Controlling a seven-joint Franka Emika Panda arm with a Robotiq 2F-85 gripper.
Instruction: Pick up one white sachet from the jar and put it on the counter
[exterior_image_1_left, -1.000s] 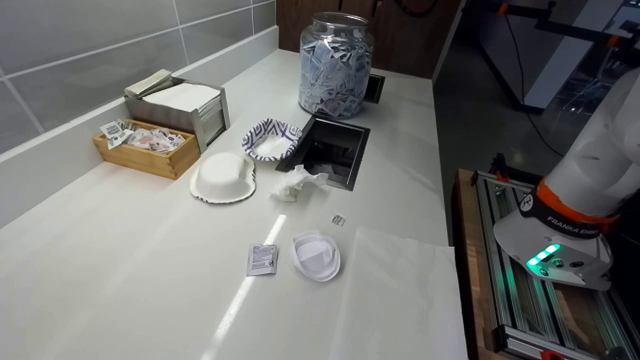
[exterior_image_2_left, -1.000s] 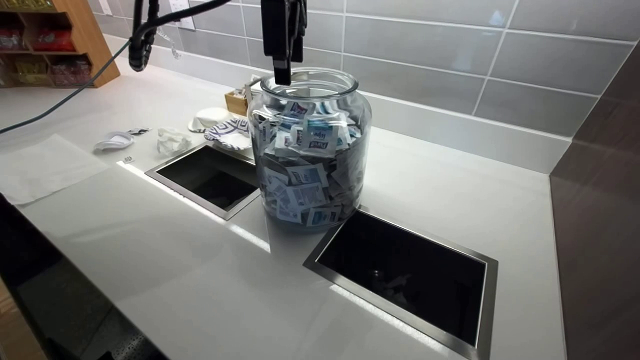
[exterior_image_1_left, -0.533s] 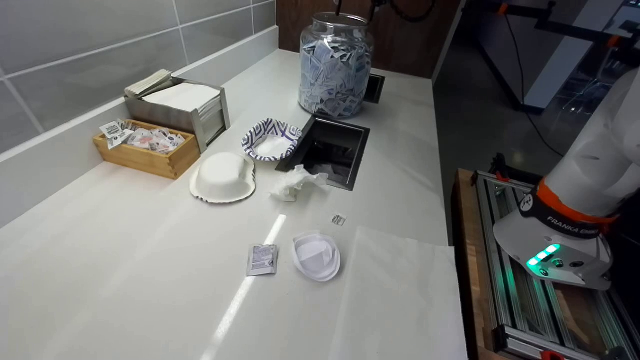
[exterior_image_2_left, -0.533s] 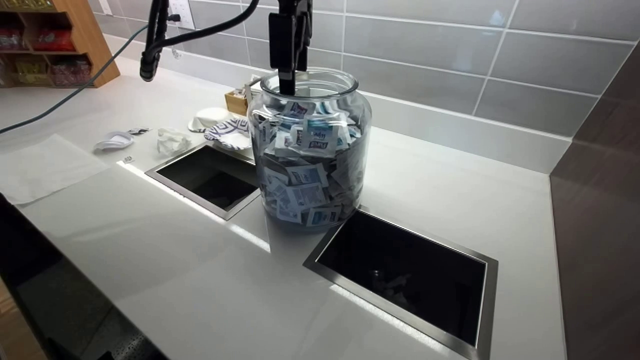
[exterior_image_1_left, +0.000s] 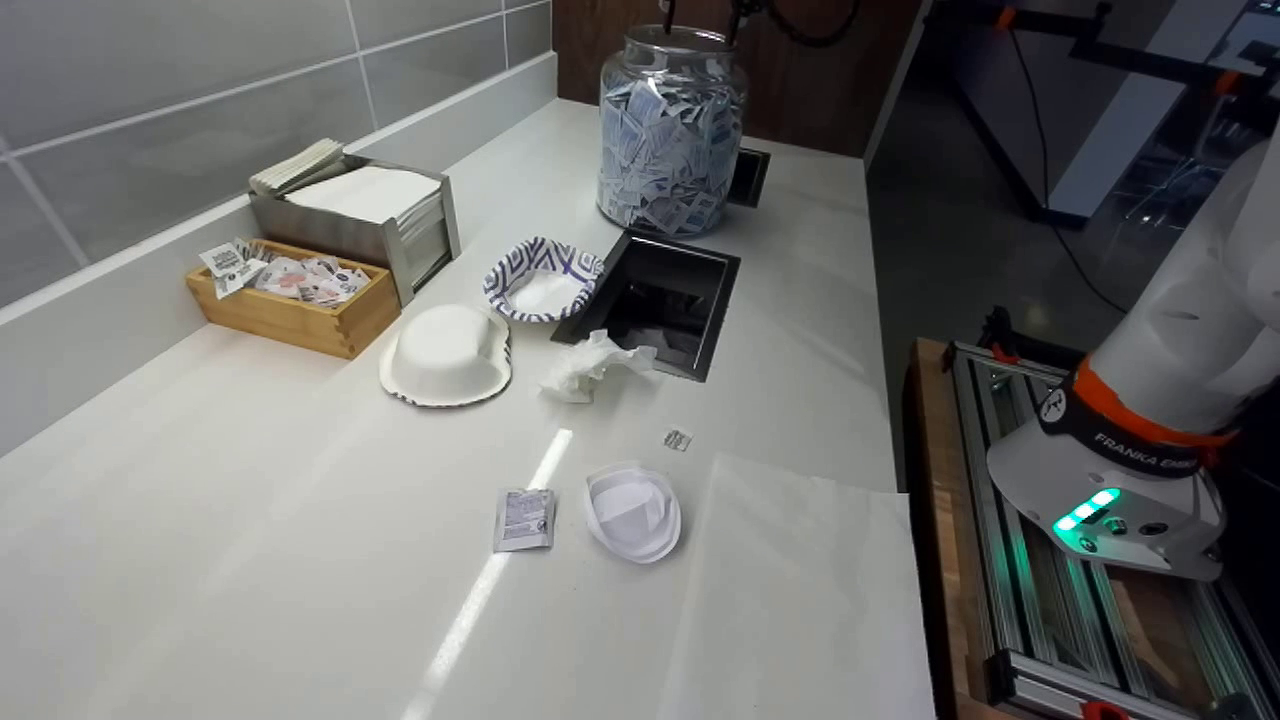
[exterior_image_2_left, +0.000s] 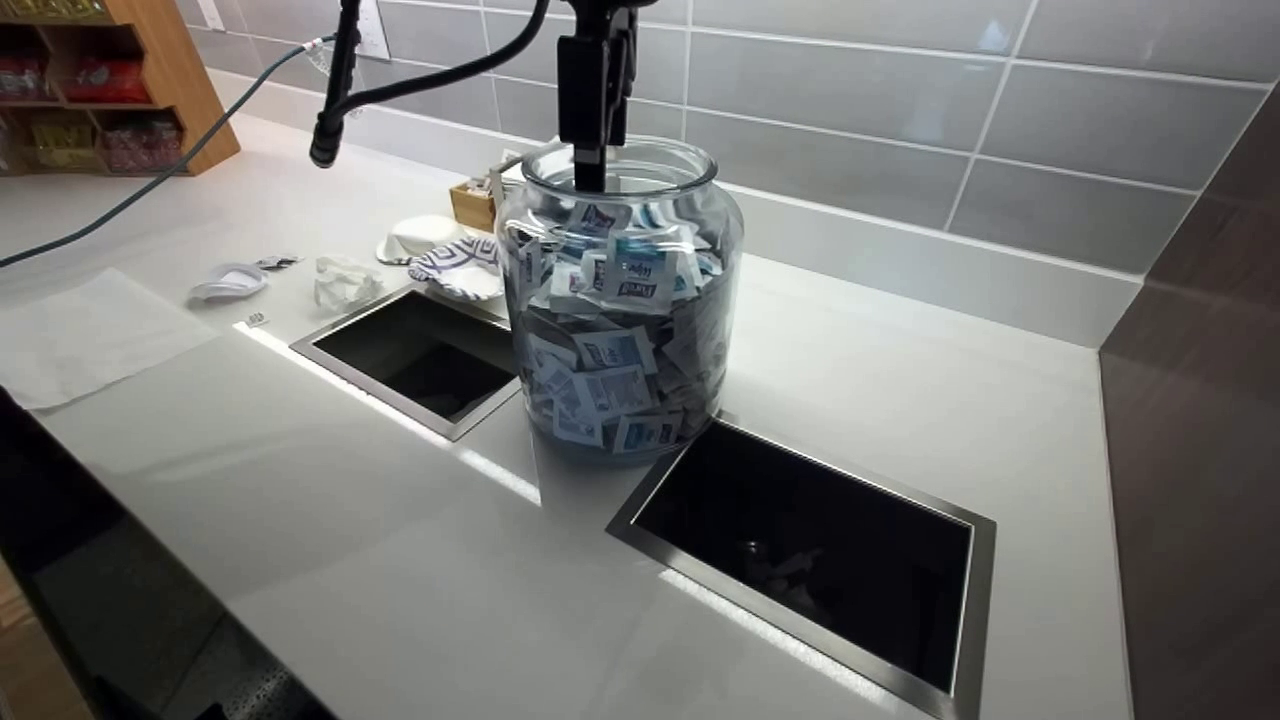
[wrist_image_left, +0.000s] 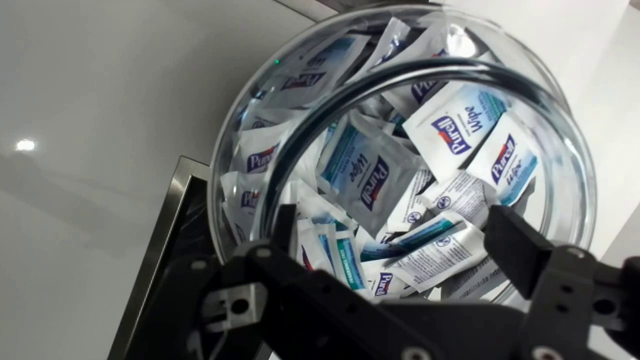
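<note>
Two fingers (wrist_image_left: 517, 250) of the gripper (wrist_image_left: 393, 227) stand well apart in the wrist view, with white sachets (wrist_image_left: 450, 150) showing in the gap below. In both exterior views the fingers point down at the mouth of the glass jar (exterior_image_2_left: 728, 260); whether the tips sit below the rim cannot be determined. Whether any sachet touches a finger cannot be told. The jar is upright on the counter (exterior_image_2_left: 420, 570), between two metal-framed openings (exterior_image_2_left: 976, 610). It holds many sachets, heaped at mixed angles, several printed "Purell" and "Wipe".

Further items on the counter, noted in an exterior view: a patterned bowl (exterior_image_1_left: 520, 265) rests at the edge of an opening, just beside an upturned white bowl (exterior_image_1_left: 447, 355). A crumpled napkin (exterior_image_1_left: 590, 370) lies at the same opening's near edge. One grey packet (exterior_image_1_left: 525, 520) lies flat near a dish-shaped white piece (exterior_image_1_left: 632, 512); a paper sheet (exterior_image_1_left: 800, 590) lies along the counter's open side. Near the tiled wall (exterior_image_1_left: 200, 160), a wooden box (exterior_image_1_left: 290, 328) of small packets (exterior_image_1_left: 310, 280) sits beside a napkin holder (exterior_image_1_left: 330, 232).
</note>
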